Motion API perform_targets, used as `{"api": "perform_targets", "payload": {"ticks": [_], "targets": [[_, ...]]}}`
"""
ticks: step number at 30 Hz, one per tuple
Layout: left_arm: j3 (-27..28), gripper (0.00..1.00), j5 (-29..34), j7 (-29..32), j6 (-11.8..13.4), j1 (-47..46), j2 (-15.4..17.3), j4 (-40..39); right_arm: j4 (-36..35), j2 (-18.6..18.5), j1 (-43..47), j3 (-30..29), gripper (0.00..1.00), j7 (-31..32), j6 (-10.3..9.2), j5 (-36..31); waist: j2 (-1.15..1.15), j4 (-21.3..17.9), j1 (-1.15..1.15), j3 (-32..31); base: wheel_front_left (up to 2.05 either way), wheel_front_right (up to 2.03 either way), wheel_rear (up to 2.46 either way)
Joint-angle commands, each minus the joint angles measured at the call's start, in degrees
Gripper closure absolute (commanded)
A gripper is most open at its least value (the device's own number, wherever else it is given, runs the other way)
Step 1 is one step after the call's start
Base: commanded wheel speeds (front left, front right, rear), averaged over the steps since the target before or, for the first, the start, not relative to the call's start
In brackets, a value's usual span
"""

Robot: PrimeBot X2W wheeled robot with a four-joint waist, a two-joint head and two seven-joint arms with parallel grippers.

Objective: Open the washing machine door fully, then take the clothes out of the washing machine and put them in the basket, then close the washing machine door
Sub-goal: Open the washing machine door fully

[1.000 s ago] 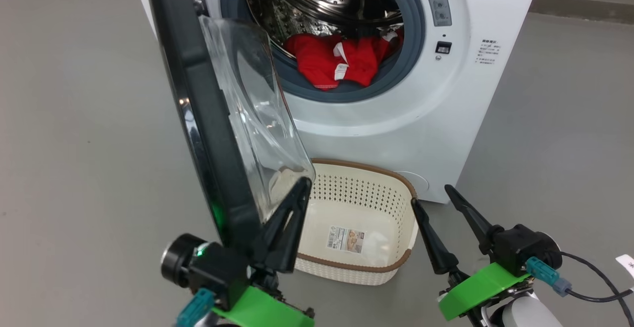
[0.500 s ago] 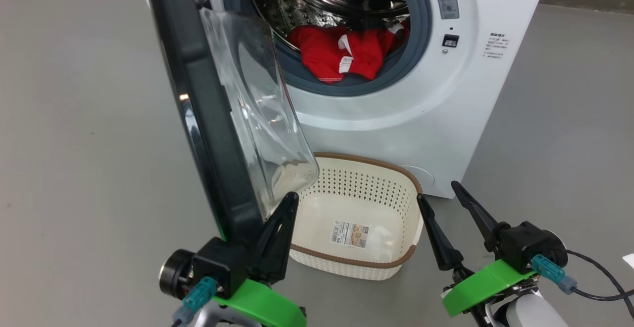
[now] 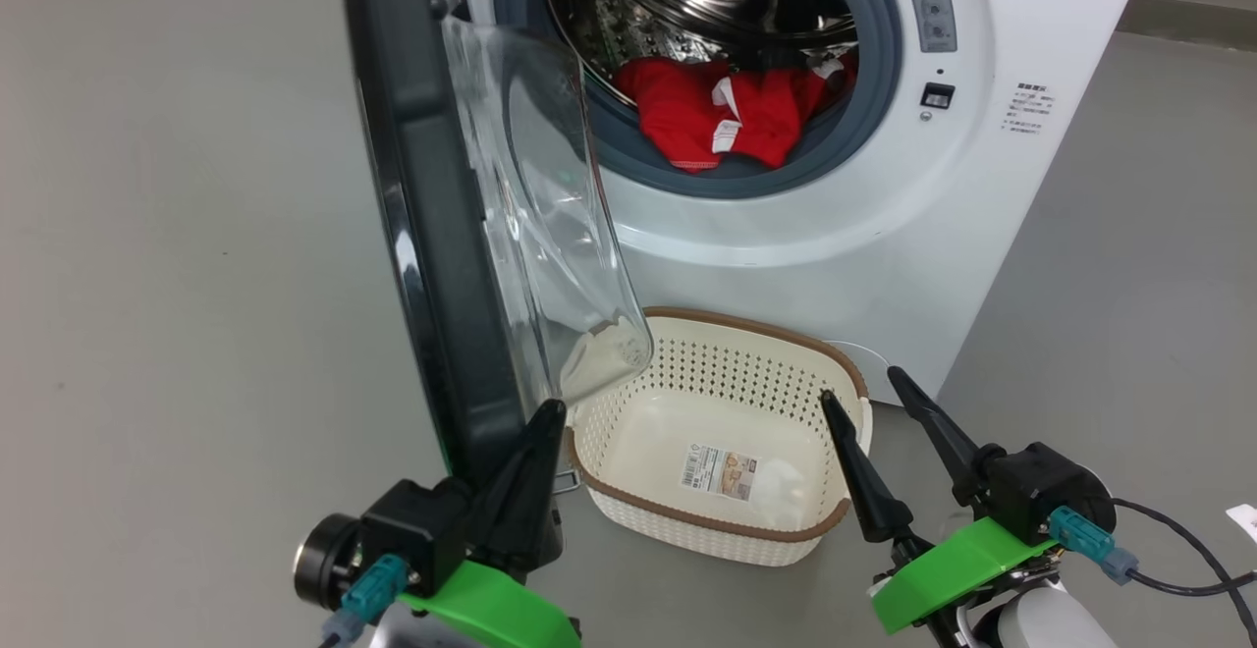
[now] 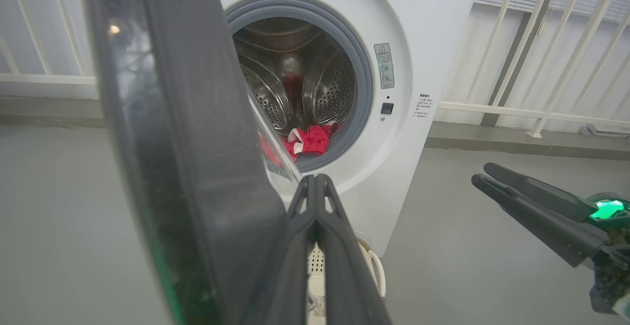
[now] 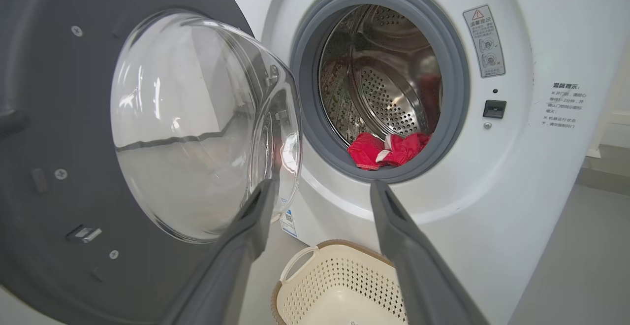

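The washing machine [image 3: 884,236] stands with its door [image 3: 432,236] swung out edge-on toward me, the clear glass bowl [image 3: 540,216] facing the drum. Red clothes [image 3: 727,118] with white trim lie at the drum's front lip. The cream basket [image 3: 702,522] sits on the floor below the opening, holding just a label sticker. My left gripper [image 3: 550,407] is shut, close against the inner side of the door's lower rim; the left wrist view has the shut gripper [image 4: 315,179] beside the door [image 4: 187,143]. Right of the basket, my right gripper [image 3: 860,383] is open and holds nothing. The right wrist view looks between those spread fingers [image 5: 256,226] at the clothes [image 5: 389,150].
Grey floor [image 3: 177,236] spreads left of the door and right of the machine. A white railing [image 4: 541,44] runs behind the machine. A black cable [image 3: 1178,584] trails from my right wrist at the lower right.
The head camera has shifted, so the whole scene sits further right. My left gripper has drawn back and down along the door, from beside the glass bowl to below it. The right gripper stays open.
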Motion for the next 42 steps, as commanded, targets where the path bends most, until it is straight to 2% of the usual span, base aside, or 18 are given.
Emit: {"api": "perform_targets", "payload": {"ticks": [1,17,28,42], "targets": [[3.6,1.0,-0.7,0.2,1.5,-0.5,1.5,-1.0,-1.2,0.2,-1.8,1.5,0.0,-0.4,0.02,0.2,0.0,0.4,0.0,-0.1,0.0,0.0,0.0],[8.7,1.0,-0.1,1.9,7.2,1.2,4.6,-1.8,-0.1,0.2,-1.2,2.1,0.0,-0.4,0.02,-0.4,0.0,2.6,0.0,-0.2,0.0,0.0,0.0],[11.9,1.0,-1.4,1.9,8.9,1.8,6.2,-1.4,0.8,0.1,-1.0,2.3,0.0,-0.4,0.02,-1.6,0.0,3.8,0.0,0.5,0.0,0.0,0.0],[16.0,1.0,-2.5,-2.2,11.1,0.9,7.0,0.9,1.4,-1.7,-1.6,3.0,0.0,-0.4,0.02,-2.0,0.0,4.6,0.0,1.9,0.0,0.0,0.0]]}}
